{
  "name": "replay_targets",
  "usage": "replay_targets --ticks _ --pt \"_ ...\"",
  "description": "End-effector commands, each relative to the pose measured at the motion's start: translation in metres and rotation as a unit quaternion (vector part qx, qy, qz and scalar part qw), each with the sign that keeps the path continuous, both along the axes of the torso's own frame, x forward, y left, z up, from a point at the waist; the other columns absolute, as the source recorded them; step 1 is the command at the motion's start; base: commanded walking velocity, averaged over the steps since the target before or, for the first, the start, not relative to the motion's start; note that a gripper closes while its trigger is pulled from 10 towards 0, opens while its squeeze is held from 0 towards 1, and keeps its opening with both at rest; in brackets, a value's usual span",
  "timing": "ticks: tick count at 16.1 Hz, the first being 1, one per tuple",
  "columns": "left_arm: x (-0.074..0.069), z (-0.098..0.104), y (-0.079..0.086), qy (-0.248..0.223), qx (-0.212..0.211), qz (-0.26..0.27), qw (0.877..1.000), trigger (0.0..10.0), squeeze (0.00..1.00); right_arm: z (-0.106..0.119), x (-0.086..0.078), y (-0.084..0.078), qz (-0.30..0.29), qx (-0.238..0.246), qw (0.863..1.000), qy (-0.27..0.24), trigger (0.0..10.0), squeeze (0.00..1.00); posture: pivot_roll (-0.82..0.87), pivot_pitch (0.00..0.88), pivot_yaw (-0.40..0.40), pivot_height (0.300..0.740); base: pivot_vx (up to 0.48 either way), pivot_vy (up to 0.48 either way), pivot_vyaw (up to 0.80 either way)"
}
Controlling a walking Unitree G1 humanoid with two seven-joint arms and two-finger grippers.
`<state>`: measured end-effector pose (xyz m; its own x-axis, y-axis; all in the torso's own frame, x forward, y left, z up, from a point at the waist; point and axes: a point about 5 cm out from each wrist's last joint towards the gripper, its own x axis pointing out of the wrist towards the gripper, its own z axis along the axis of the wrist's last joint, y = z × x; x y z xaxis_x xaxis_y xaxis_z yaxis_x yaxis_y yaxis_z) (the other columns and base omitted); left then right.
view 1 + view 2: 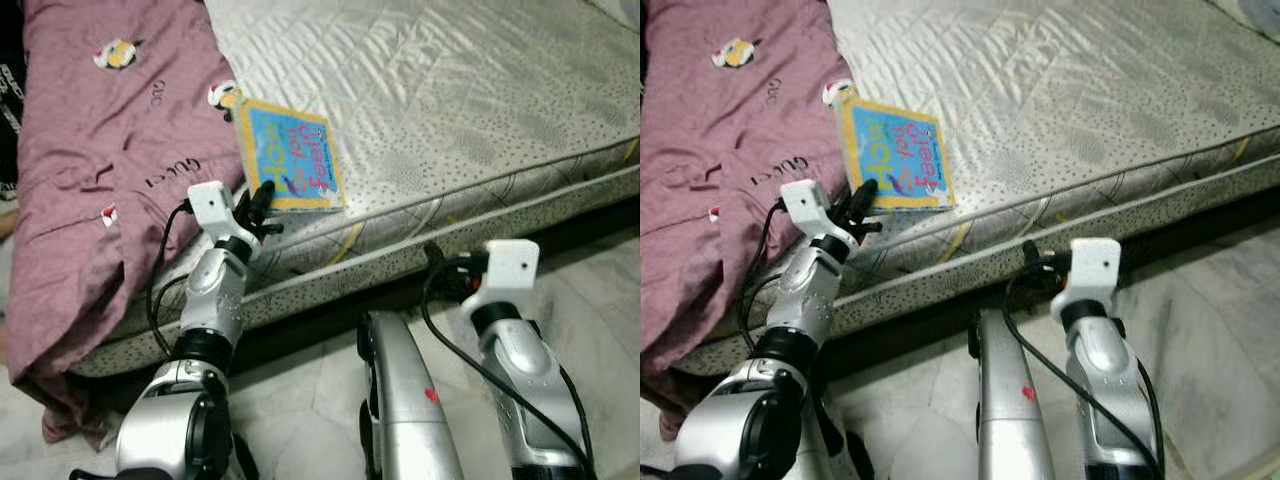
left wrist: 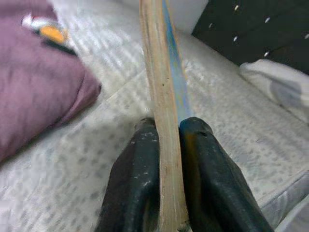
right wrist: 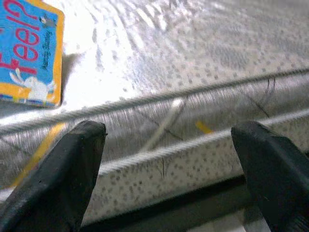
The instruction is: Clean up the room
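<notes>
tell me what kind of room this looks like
Most likely a bedroom: a bare quilted mattress lies low by a pale tiled floor, with a mauve blanket heaped on it. The left gripper pinches a children's book at the mattress edge.

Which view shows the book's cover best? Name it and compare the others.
The left eye view: the book is held up on edge with its whole blue, yellow-edged cover readable over the mattress. The right eye view matches it. The left wrist view shows it edge-on in the left hand; the right wrist view catches one corner.
</notes>
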<state>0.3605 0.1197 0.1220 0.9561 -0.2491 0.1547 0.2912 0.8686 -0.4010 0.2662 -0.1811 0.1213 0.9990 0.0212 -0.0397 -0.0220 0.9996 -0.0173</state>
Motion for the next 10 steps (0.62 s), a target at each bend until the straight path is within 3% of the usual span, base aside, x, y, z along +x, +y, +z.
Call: replay_targets --ticks 1,4,7,10 --pt "0.001 0.011 0.009 -0.027 0.006 0.021 0.999 0.0 0.0 -0.003 0.001 0.003 0.003 0.001 1.0 0.003 10.0 0.0 -0.19 0.019 0.044 0.468 0.0 0.0 0.0" --pt "-0.005 0.026 0.019 -0.072 0.02 0.037 0.997 0.0 0.0 0.004 0.016 0.012 0.016 0.008 1.0 -0.021 10.0 0.0 -0.17 0.0 0.05 0.468 0.0 0.0 0.0" --pt "-0.027 0.049 0.023 -0.14 0.081 0.041 0.986 0.0 0.0 0.005 0.022 0.015 0.007 0.035 0.999 -0.038 10.0 0.0 -0.1 0.0 0.046 0.468 0.0 0.0 0.0" --pt "-0.041 0.062 0.022 -0.16 0.107 0.032 0.981 0.0 0.0 0.01 0.025 0.024 0.014 0.078 0.995 -0.063 10.0 0.0 -0.09 0.0 0.051 0.472 0.0 0.0 0.0"
